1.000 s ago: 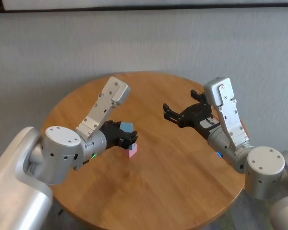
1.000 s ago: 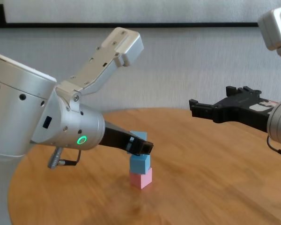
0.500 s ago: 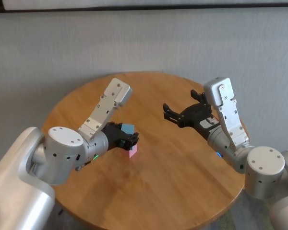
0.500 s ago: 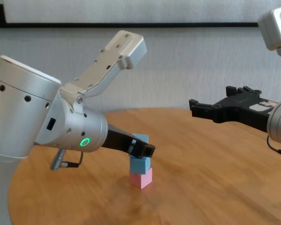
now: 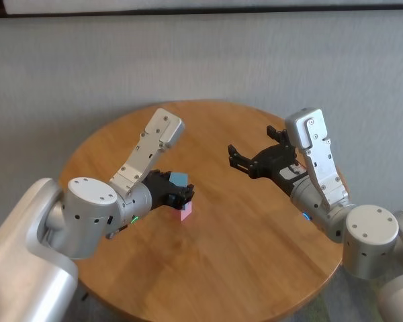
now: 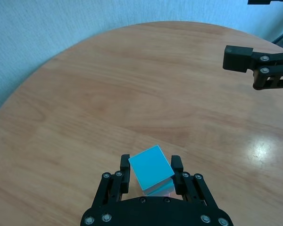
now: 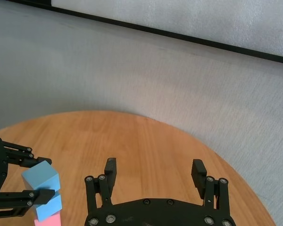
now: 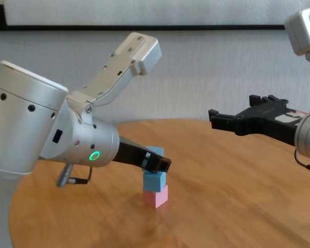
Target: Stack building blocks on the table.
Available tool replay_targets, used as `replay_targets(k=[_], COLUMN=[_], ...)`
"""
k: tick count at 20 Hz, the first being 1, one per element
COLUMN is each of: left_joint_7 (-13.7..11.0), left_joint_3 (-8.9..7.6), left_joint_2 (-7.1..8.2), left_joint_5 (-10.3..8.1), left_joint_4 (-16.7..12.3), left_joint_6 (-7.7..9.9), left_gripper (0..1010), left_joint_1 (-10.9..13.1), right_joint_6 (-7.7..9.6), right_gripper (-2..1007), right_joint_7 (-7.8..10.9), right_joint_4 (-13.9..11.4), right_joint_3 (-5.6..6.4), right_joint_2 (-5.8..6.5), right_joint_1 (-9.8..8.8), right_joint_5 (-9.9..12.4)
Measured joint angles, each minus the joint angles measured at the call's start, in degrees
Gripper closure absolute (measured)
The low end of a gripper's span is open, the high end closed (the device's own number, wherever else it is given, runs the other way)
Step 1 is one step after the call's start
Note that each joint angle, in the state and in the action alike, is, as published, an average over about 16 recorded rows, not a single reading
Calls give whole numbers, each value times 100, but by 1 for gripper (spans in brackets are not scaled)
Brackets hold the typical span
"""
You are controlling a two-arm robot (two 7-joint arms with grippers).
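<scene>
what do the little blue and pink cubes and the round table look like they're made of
Top light blue cube, lower light blue cube and pink cube: matte, no glare or grain; probably foam or painted wood, unclear which. Round honey-brown table: wood or wood veneer, with plank grain and a soft sheen.

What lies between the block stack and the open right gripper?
Only bare table: the head view shows empty wood between the stack and the right gripper.

Pink block (image 8: 156, 197) under blue block (image 8: 154, 179), second blue (image 6: 151, 167) skewed atop
</scene>
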Motion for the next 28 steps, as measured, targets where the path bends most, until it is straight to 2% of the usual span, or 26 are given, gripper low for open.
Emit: replay_targets(k=[7, 15, 22, 28], left_joint_7=[14, 61, 183, 395], left_joint_3=[-39, -60, -52, -201], left_joint_2=[-32, -32, 86, 268], left_joint_5=[-20, 5, 209, 467], left_joint_4=[1, -60, -419, -847], left_joint_6=[23, 46, 10, 9], left_gripper=[409, 231, 74, 15], left_joint_1=[8, 18, 78, 199], right_joint_6=[0, 0, 0, 0], right_gripper=[0, 0, 0, 0], right_joint_7=[0, 0, 0, 0], right_joint_4=[0, 0, 0, 0], right_joint_3=[0, 0, 0, 0], right_joint_2=[0, 0, 0, 0], right_joint_1=[0, 0, 0, 0], right_joint_5=[0, 0, 0, 0])
